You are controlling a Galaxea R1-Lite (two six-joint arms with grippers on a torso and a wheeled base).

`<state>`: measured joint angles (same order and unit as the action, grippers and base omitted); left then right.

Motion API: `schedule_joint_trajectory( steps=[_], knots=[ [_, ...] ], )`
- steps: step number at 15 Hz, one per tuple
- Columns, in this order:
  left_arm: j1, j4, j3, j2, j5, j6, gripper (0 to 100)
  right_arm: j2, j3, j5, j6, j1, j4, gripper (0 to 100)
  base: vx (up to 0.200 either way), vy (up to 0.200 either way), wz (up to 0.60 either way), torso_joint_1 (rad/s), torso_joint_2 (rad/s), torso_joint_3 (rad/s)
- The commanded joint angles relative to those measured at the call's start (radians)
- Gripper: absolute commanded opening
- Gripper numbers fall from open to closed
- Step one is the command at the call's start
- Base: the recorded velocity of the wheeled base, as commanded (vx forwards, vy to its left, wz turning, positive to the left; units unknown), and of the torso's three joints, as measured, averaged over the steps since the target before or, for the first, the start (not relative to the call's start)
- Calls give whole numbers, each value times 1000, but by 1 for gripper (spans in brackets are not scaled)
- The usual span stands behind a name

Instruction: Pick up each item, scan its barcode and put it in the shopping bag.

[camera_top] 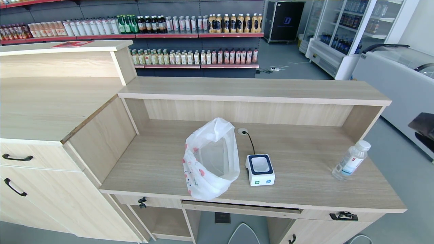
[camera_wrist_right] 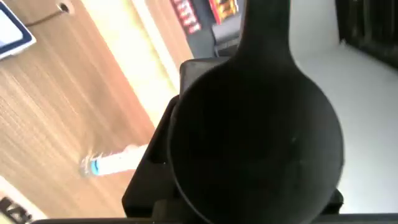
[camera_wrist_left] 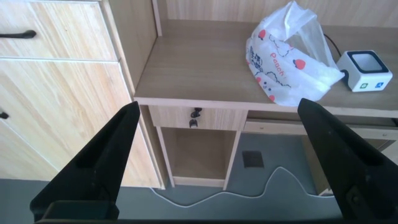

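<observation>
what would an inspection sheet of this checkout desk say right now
surface: wooden counter under a raised ledge
job's things: shopping bag open, just left of the scanner; water bottle upright near the right end
clutter: nothing seen
grippers: left gripper open, low off the counter's left front; right gripper partly closed, whether it holds anything unclear
cables: scanner cable runs back to a grommet; white cable on the floor underneath
surroundings: drink shelves, fridges behind

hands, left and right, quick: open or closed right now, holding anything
left hand: open, holding nothing.
right hand: partly closed; whether it is holding anything cannot be told.
</observation>
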<state>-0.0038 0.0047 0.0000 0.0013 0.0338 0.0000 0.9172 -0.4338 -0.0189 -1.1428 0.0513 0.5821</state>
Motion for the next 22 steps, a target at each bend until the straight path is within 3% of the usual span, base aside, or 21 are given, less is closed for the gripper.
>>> schedule_joint_trajectory(
  steps=[1, 5, 7, 11, 16, 18, 20, 22],
  knots=[
    [-1, 0, 0, 0, 0, 0, 100, -1, -9, 162, 190, -113, -59, 0, 0, 0, 0, 0, 0, 0],
    [-1, 0, 0, 0, 0, 0, 100, -35, -5, 221, 495, -172, -349, 0, 0, 0, 0, 0, 0, 0],
    [-1, 0, 0, 0, 0, 0, 100, -37, -5, 223, 558, -171, -415, 0, 0, 0, 0, 0, 0, 0],
    [1, 0, 0, 0, 0, 0, 100, -8, -9, 223, 617, -103, -418, 0, 0, 0, 450, 4, 2, 1],
    [-1, 0, 0, 0, 0, 0, 100, 158, -129, 205, 880, -88, -432, 0, 0, 0, 600, 4, 0, 0],
    [-1, 0, 0, 0, 0, 0, 100, 246, -146, 20, 1054, -96, -429, 0, 0, 0, 0, 0, 0, 0],
    [-1, 0, 0, 0, 0, 0, 100, 316, -167, -62, 1081, -116, -403, 0, 0, 0, 0, 0, 0, 0],
    [-1, 0, 0, 0, 0, 0, 100, 456, -214, -230, 1166, -149, -297, 0, 0, 0, 0, 0, 0, 0]
  ],
)
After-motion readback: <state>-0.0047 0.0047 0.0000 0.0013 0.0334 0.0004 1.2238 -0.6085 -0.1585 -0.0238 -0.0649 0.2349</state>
